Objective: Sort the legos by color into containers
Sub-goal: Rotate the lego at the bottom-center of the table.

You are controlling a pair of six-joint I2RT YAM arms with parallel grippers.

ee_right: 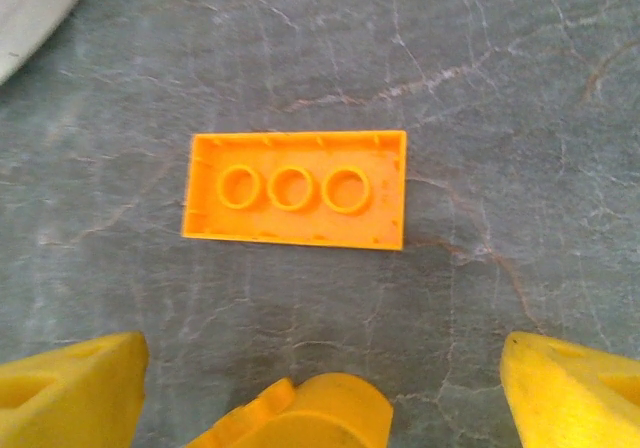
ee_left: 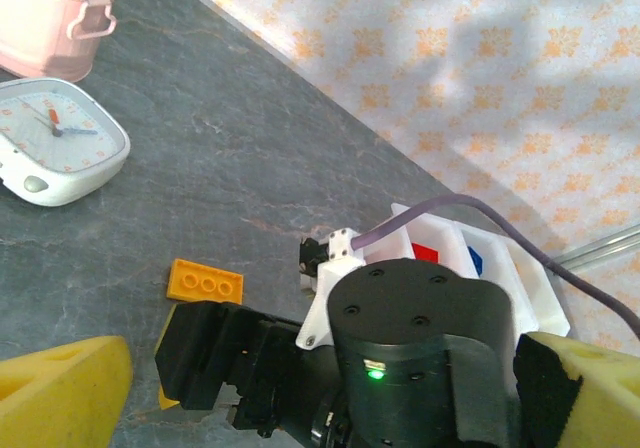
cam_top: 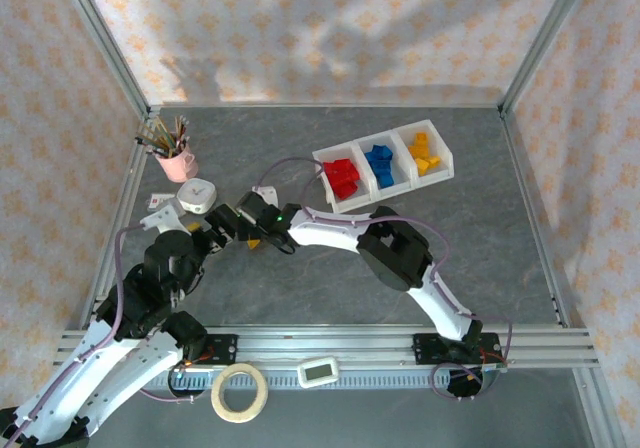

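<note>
Grey marbled tabletop (ee_right: pixel 500 88) bears an upturned orange plastic brick (ee_right: pixel 295 188); I'd square my right gripper (ee_right: pixel 320 393), jaws released, over it.

One orange brick (ee_right: pixel 295 190) lies flat and upside down on the grey table (ee_right: pixel 500 88), three hollow tubes facing up, well apart from the slanted row of three joined white bins (cam_top: pixel 352 204) holding red bricks (cam_top: pixel 341 178) left, blue bricks (cam_top: pixel 378 163) in the middle and yellow bricks (cam_top: pixel 423 153) right.
</note>
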